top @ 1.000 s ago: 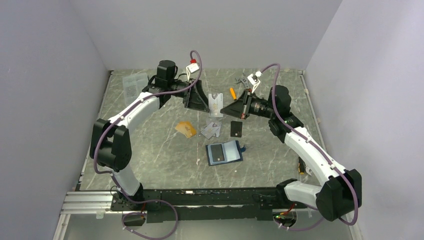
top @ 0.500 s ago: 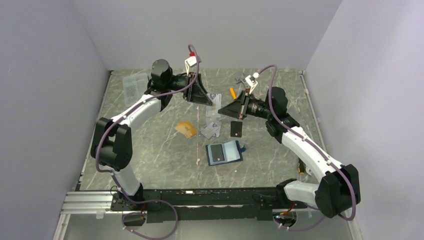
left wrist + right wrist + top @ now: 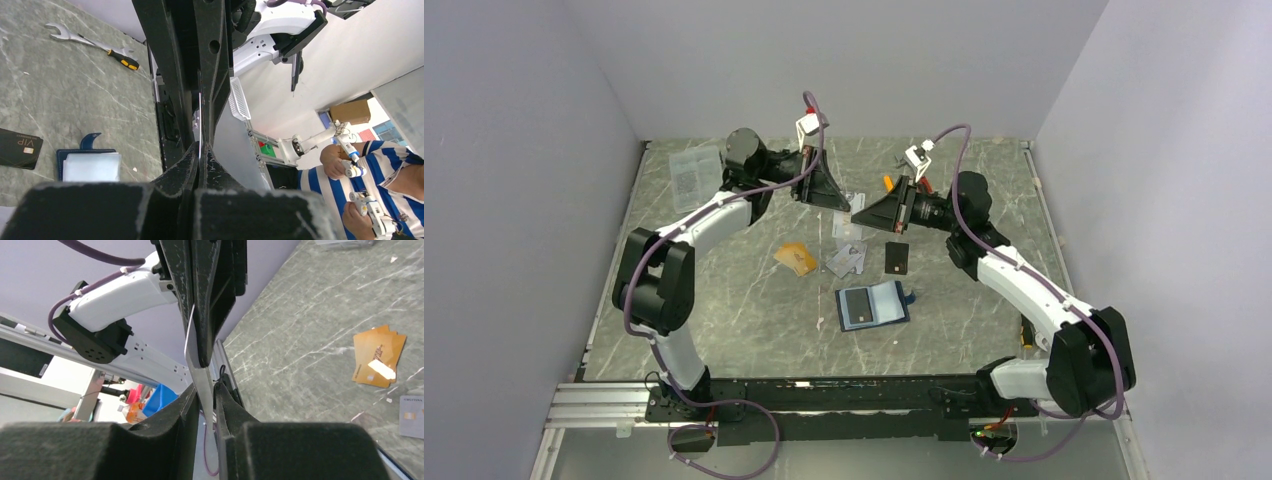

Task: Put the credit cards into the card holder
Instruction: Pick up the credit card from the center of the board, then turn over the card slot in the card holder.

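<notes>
Left gripper point(image 3: 841, 203): clamped on the silvery card point(image 3: 855, 204), which it held on edge in the air over the table's point(image 3: 724, 300) 12 o'clock side.
Right gripper point(image 3: 866, 216): jaws stood slightly apart around the same card's other end, with a gap showing beside it.
Holder point(image 3: 873, 305): lay open on the table at 6 o'clock from the card, well apart, its long axis running 9 to 3.
Loose cards point(image 3: 846, 260): lay between the grippers and the Holder.
Nearer arm: about equal, the right perhaps slightly nearer.
Coming move, likely: close the right gripper on the card and let go with the left.
</notes>
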{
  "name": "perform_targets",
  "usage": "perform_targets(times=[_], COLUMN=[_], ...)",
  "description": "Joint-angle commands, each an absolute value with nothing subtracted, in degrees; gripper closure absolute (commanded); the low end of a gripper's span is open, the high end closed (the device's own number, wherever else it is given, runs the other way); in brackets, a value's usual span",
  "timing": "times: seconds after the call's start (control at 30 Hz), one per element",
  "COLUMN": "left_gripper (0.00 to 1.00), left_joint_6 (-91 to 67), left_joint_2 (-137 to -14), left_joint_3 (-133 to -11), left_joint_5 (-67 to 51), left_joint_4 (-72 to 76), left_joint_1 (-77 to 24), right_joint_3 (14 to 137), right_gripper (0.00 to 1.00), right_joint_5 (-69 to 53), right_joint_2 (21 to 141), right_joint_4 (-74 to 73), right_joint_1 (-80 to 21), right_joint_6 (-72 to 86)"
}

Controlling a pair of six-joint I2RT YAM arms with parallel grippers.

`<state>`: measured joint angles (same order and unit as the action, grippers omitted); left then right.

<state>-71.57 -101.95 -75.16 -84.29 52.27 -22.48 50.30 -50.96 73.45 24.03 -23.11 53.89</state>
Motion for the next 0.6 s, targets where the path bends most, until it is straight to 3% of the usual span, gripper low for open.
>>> perform_targets(times=[0.0, 0.2, 0.23, 0.27, 0.3, 0.33, 0.37, 0.43, 0.57], left_gripper=[1.0, 1.0, 0.95, 0.76, 0.46, 0.09, 0.01, 0.01, 0.01], left_joint_6=[-67.8, -57.3, -54.1, -45.9, -36.9, -26.2, -17.2, -6.3, 5.1], left_joint_2=[-97.9, -96.2, -95.8, -95.0, -94.3, -94.0, -93.9, -93.2, -89.0], left_joint_3=[-74.6, -74.8, -75.3, -76.7, -78.9, -82.1, -85.8, -90.3, -91.1], left_joint_5=[-85.0, -83.6, -83.1, -82.1, -80.3, -77.1, -73.6, -68.2, -68.1], left_joint_4=[48.6, 34.5, 28.6, 19.8, 8.7, -6.5, -18.7, -31.8, -40.4], left_joint_1=[-23.4, -23.5, -23.5, -23.5, -23.5, -23.5, -23.6, -23.6, -23.4], right_joint_3=[52.8, 53.6, 53.2, 52.9, 52.7, 52.5, 52.5, 52.4, 48.4], right_gripper=[0.81, 1.0, 1.0, 1.0, 1.0, 1.0, 1.0, 1.0, 1.0], right_joint_5=[-51.4, -51.4, -51.3, -51.2, -50.8, -50.5, -49.8, -47.0, -42.8], right_joint_2=[74.5, 74.5, 74.0, 73.4, 72.5, 71.2, 70.3, 69.1, 68.2], right_joint_4=[33.0, 31.1, 30.1, 27.7, 24.2, 20.6, 15.5, 4.0, -10.5], right_joint_1=[-23.3, -24.7, -24.7, -24.6, -24.5, -24.2, -23.9, -22.5, -18.7], right_joint_6=[58.0, 57.2, 56.8, 55.5, 53.6, 50.5, 47.3, 40.6, 33.0])
